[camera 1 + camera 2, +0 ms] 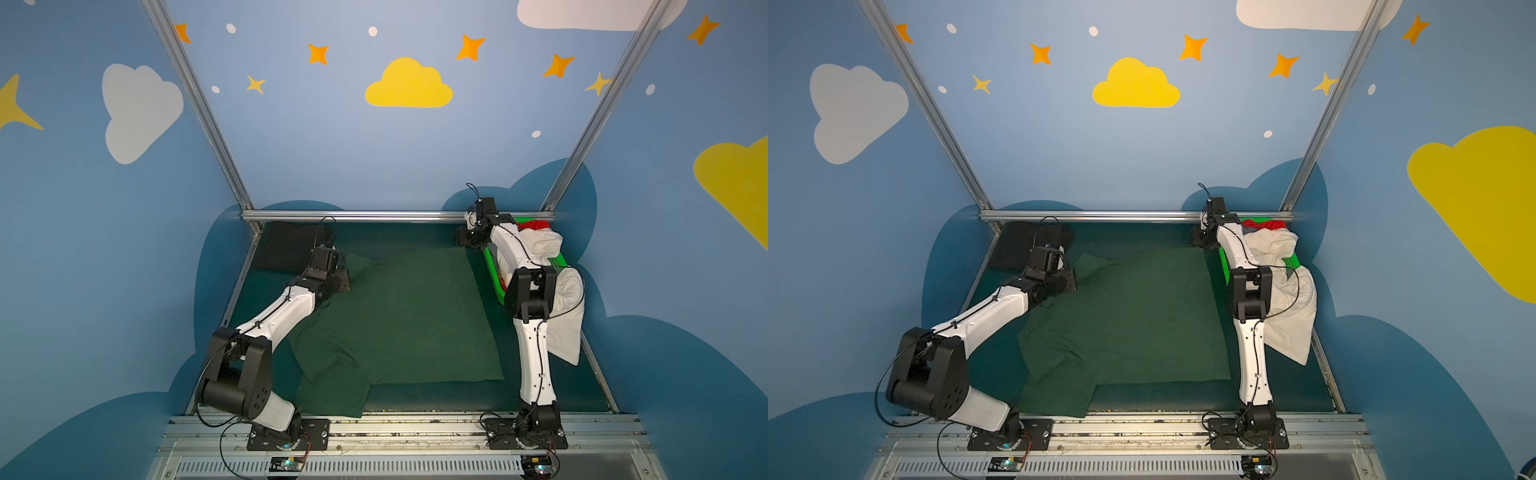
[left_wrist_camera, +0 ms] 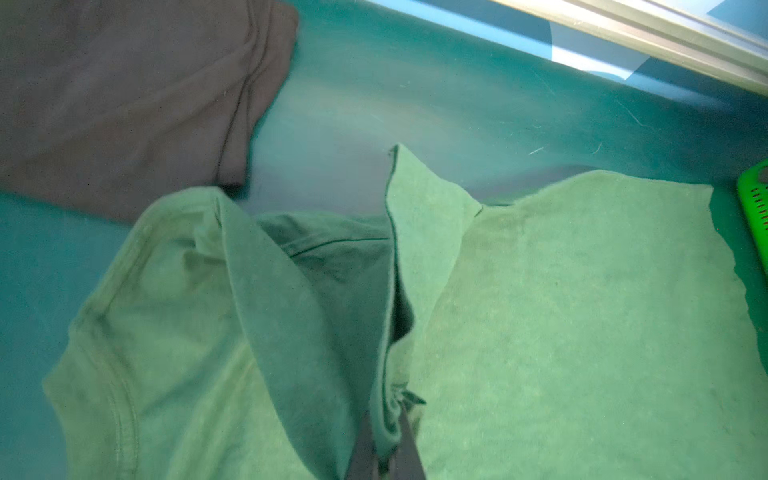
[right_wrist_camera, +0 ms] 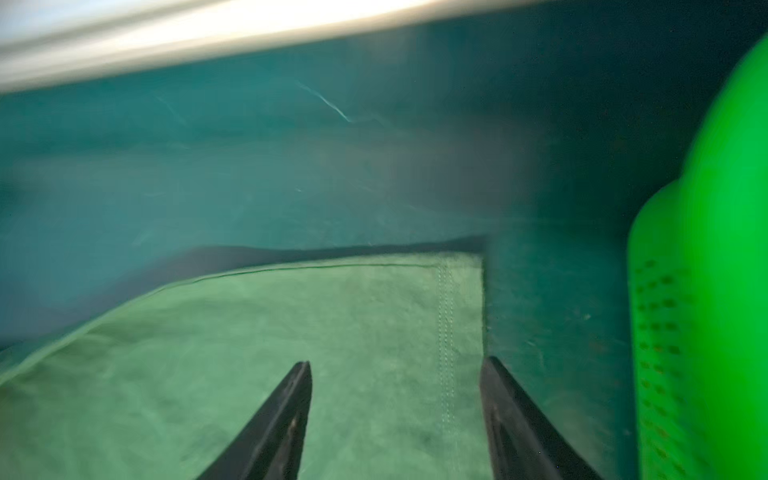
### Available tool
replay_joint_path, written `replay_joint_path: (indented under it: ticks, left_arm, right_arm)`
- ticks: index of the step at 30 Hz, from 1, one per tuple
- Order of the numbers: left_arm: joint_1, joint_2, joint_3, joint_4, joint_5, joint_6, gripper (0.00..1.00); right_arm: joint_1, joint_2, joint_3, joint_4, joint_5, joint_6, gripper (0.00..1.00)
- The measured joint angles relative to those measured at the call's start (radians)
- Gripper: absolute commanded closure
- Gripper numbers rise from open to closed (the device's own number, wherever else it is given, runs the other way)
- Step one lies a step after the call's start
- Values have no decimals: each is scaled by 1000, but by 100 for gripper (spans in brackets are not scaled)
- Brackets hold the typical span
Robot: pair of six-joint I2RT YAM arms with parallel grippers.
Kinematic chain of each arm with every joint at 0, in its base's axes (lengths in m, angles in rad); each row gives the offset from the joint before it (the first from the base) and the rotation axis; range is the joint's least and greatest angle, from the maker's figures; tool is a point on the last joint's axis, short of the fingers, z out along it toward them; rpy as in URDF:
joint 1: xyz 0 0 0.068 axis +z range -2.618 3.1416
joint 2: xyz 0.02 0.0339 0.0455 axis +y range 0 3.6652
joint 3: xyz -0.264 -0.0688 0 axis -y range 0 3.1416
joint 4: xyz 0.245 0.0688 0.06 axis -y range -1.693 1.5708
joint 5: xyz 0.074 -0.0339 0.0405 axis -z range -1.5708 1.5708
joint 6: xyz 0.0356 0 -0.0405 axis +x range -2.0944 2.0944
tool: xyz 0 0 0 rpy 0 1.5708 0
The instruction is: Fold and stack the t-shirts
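A dark green t-shirt [image 1: 407, 316] [image 1: 1133, 316] lies spread over the middle of the table, its near-left part rumpled. My left gripper [image 1: 341, 281] [image 2: 388, 419] is at the shirt's far-left edge, shut on a raised fold of it. My right gripper [image 1: 461, 240] [image 3: 397, 365] hangs open just above the shirt's far-right corner [image 3: 457, 282], with nothing between its fingers. A folded black t-shirt [image 1: 286, 247] [image 2: 124, 104] lies in the far-left corner. A cream-white t-shirt [image 1: 565, 307] and a red one [image 1: 536, 225] sit in the basket.
A bright green mesh basket [image 1: 492, 266] [image 3: 715, 249] stands at the far right, right next to my right gripper; the cream-white shirt drapes over its near side. A metal rail [image 1: 374, 216] runs along the table's far edge.
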Motion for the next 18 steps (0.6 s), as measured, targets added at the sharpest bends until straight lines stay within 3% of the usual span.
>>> replay_joint_path:
  ticks: [5,9,18]
  left_arm:
    - [-4,-23,-81,38,0,-22,96]
    - [-6,-25,-127,50,-3,-33,96]
    - [-6,-140,-259,104,-50,-58,96]
  right_arm:
    - [18,35,8,-48,37,9,32]
    - [29,58,50,-78,79,26,23]
    - [34,87,78,-82,60,99,22]
